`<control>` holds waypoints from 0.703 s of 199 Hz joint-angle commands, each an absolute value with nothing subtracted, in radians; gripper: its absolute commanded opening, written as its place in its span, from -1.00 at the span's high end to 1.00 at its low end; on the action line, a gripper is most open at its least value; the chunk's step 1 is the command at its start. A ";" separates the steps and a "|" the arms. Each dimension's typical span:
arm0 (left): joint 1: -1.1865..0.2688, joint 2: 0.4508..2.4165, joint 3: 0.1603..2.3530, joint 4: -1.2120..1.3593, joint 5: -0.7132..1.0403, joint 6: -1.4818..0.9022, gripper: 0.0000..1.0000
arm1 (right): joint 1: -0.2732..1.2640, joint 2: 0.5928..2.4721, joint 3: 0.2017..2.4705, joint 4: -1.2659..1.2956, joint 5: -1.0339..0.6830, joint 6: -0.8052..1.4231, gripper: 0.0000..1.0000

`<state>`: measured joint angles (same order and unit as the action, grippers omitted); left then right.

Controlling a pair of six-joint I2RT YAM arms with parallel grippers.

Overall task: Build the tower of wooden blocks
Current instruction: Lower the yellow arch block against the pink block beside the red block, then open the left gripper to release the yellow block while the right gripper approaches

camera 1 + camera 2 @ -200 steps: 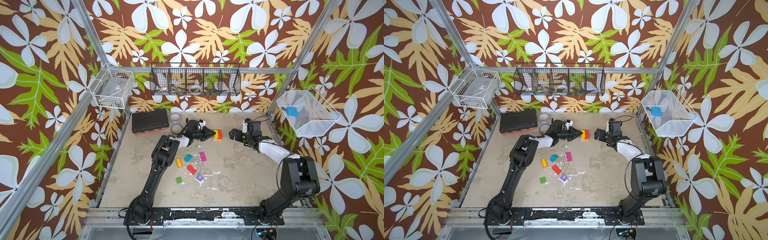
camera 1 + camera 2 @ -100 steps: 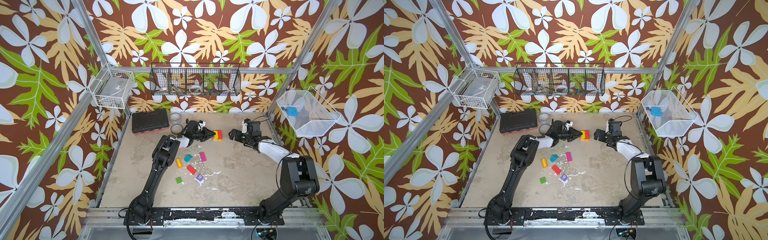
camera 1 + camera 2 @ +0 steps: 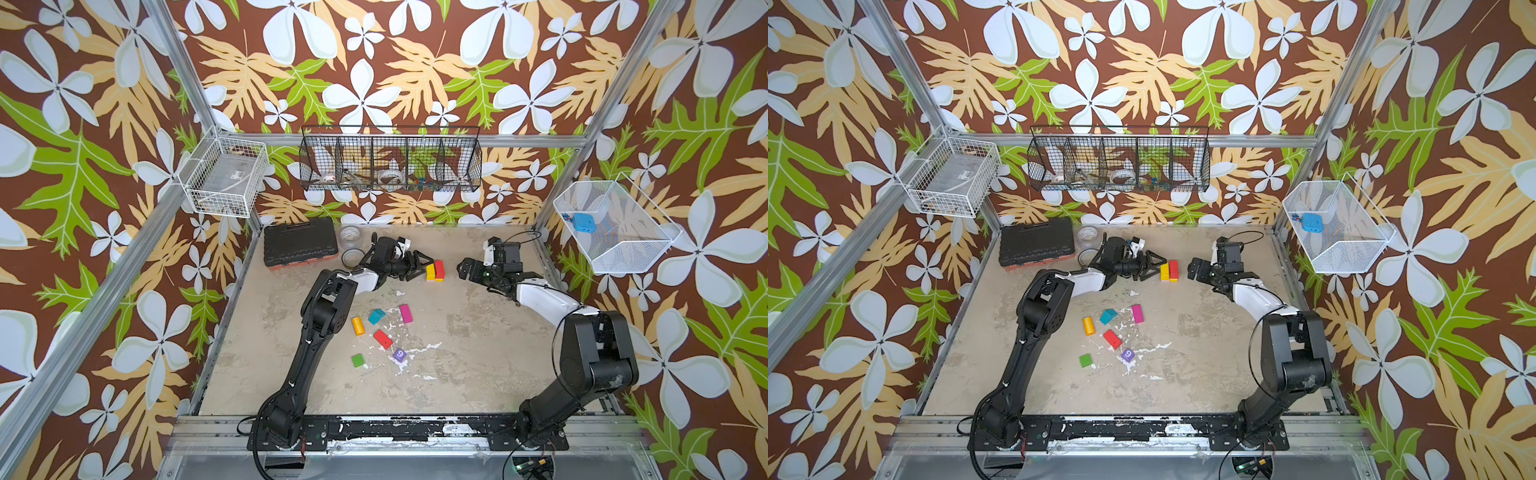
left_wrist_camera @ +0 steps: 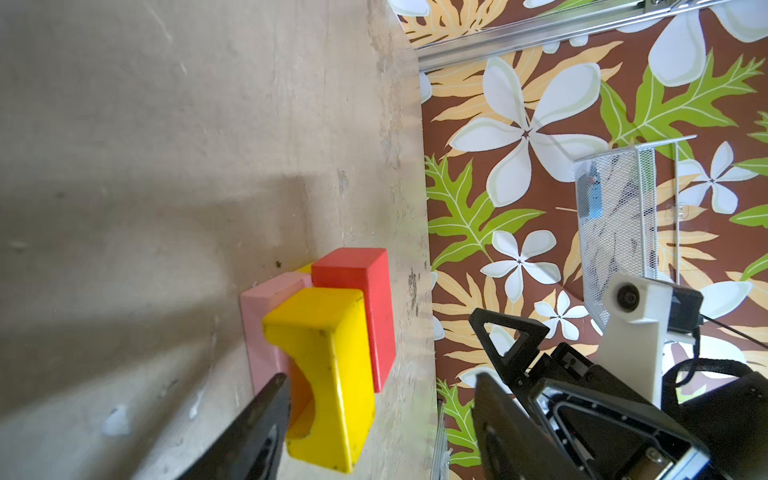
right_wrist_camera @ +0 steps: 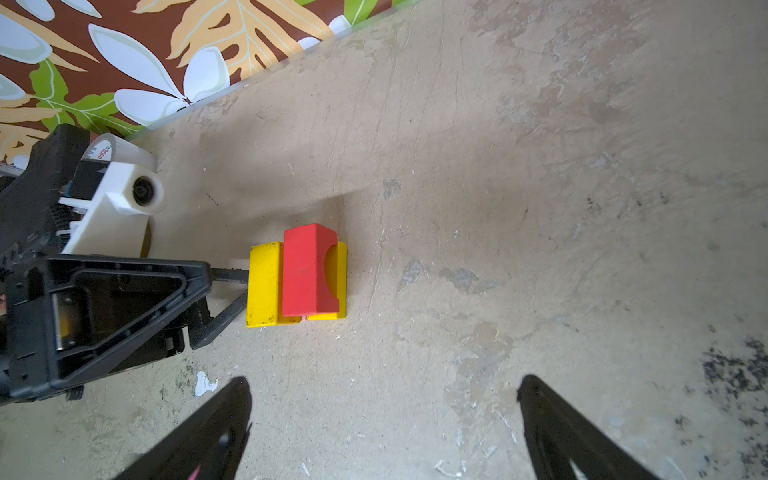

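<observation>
left gripper [image 3: 424,268]: jaws spread, clamping nothing; one finger [image 4: 270,415] just beside the yellow arch block [image 4: 328,374].
right gripper [image 3: 462,268]: wide apart, empty, near the tower's other side.
tower [image 3: 435,270]: toward the back of the table [image 3: 478,353], between both grippers; yellow arch touching red block [image 4: 365,299], pink block [image 4: 257,324] at the base; layering unclear.
step: looks like release after placing. Back out straight along the finger line, no sideways swing.
risk: arch is narrow; a brush probably tips it.
loose blocks [image 3: 382,338]: mid-table, well apart from the tower.
room: open table between them; toolbox [image 3: 299,243] and jar [image 3: 350,237] crowd the left arm's back side.
</observation>
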<state>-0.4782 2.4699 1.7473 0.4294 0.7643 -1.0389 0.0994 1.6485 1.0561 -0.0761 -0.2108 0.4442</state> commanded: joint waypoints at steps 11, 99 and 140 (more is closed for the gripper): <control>-0.476 2.366 1.716 0.304 0.717 -0.885 -0.85 | 0.101 1.641 1.048 -0.050 -0.247 0.438 -0.99; -0.403 2.073 1.514 0.145 0.515 -0.642 -0.20 | 0.101 1.667 1.058 -0.051 -0.261 0.436 -1.00; -0.399 2.047 1.476 0.075 0.372 -0.563 -0.19 | 0.100 1.740 1.101 -0.071 -0.281 0.437 -1.00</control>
<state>-0.3973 2.0541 1.4914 0.1181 0.4637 -0.6357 0.0990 1.7031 1.0748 -0.0612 -0.2653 0.4408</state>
